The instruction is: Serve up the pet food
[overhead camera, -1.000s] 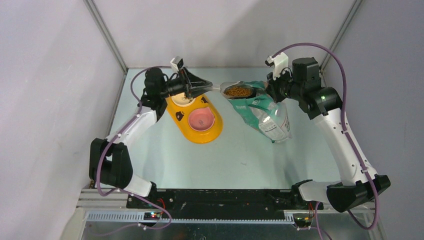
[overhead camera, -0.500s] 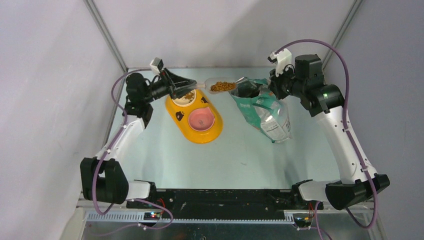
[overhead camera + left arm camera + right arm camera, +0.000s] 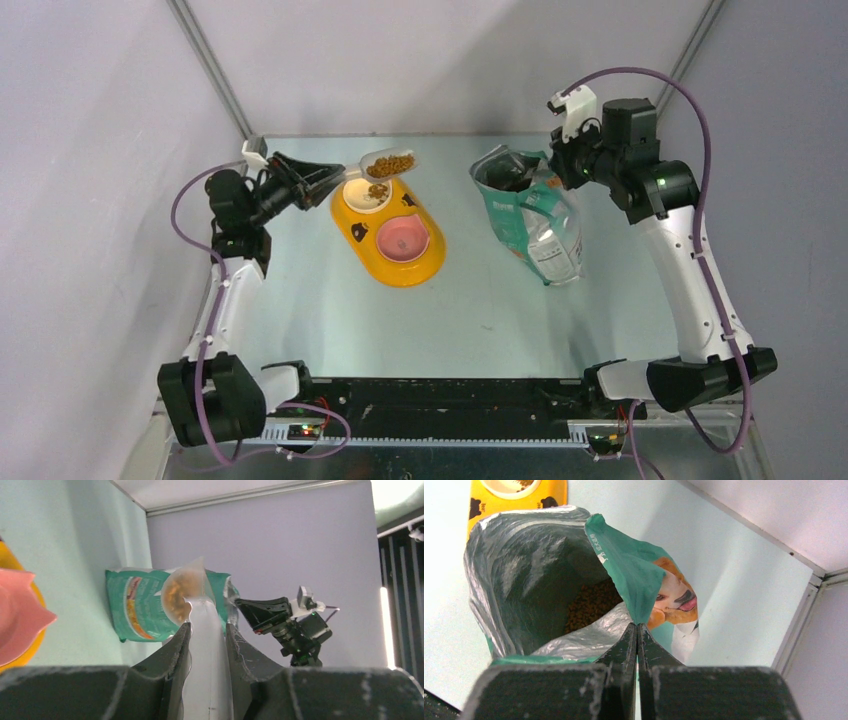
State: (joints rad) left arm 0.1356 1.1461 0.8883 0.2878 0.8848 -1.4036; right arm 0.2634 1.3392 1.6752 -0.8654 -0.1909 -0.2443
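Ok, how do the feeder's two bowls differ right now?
The white bowl sits at the far end of the yellow feeder and holds a little kibble; the pink bowl sits nearer the arms and looks empty. The loaded scoop hangs beside the white bowl, clear of the pink bowl. Both sit in that feeder.

The left pincer [image 3: 338, 176] has carried the scoop [image 3: 369, 165] of pet food [image 3: 393, 164] from pouch [image 3: 540, 225] to feeder [image 3: 352, 228].

**Robot lab test cell, not a home**

Blank grey panel walls [image 3: 440, 60] box in a pale green desk [image 3: 480, 310], with aluminium profile posts [image 3: 212, 72] at its far corners. Left arm [image 3: 228, 290] and right arm [image 3: 690, 270] are bolted to a black rail [image 3: 440, 397] at the near edge. Loose purple cables [image 3: 630, 70], a slotted wiring duct [image 3: 400, 436] and bare circuit boards [image 3: 303, 431] with lit LEDs.
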